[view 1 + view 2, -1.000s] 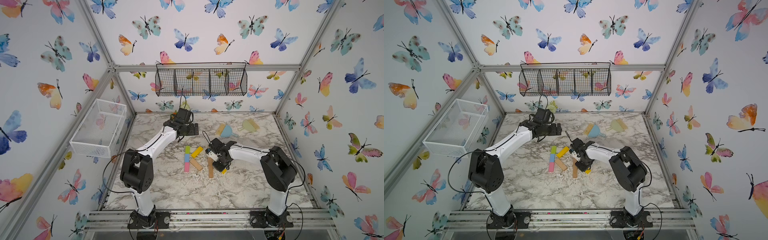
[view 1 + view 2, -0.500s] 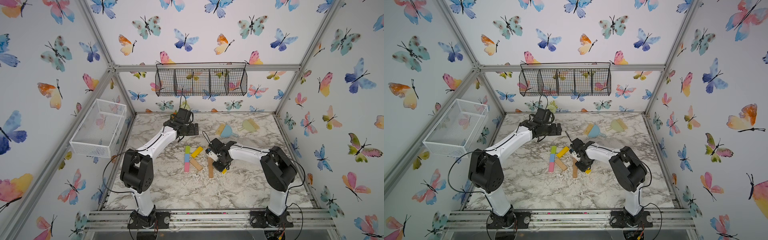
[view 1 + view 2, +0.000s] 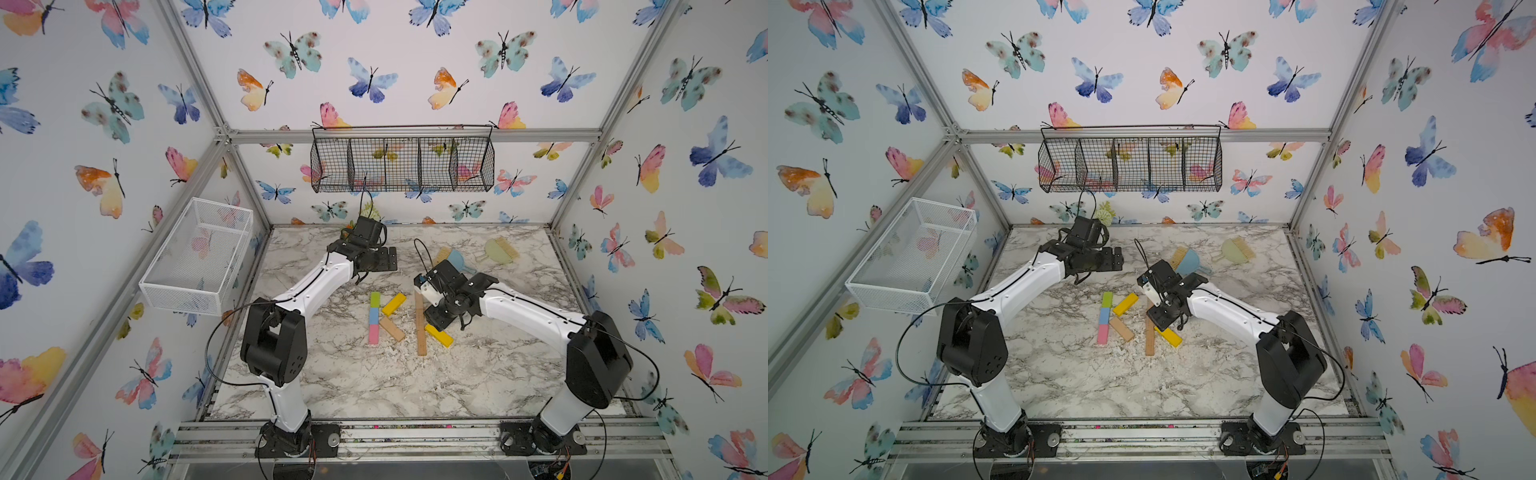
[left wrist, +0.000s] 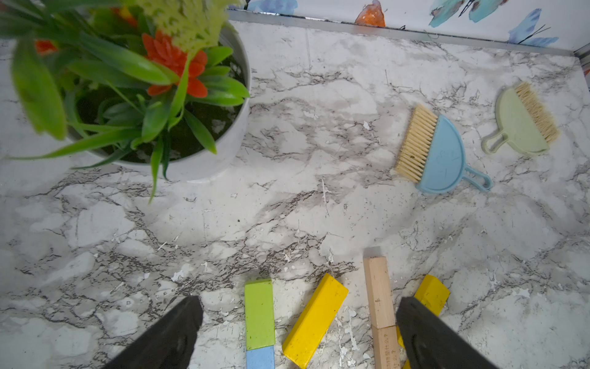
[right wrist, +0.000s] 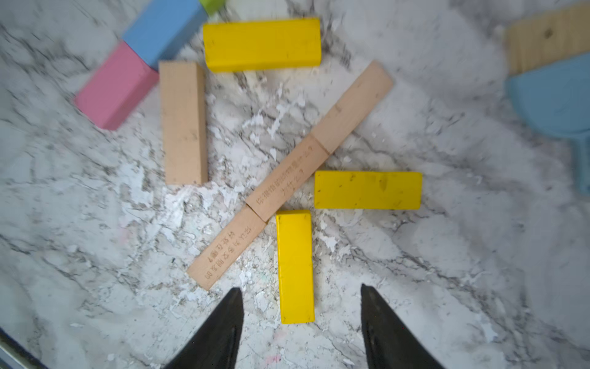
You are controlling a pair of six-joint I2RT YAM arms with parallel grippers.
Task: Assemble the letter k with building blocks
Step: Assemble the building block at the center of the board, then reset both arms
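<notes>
Right gripper (image 5: 300, 287) fingers are newly spread: the long yellow wooden block (image 5: 295, 265) is released flat against the tan-wood stem (image 5: 289, 175), midway between the table's (image 3: 374, 386) side edges. Left gripper (image 4: 298, 301) fingers are spread. Letter judged complete.

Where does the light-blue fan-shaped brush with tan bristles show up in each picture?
Top view: the light-blue fan-shaped plastic brush lies left of the pale-green fan-shaped brush.
Top view: the brush is in the same spot.
Left wrist: the brush lies beside the pale-green one.
Right wrist: the brush is cut off at the frame's edge.
Shared landmark: the line of tan wooden blocks, in all four.
</notes>
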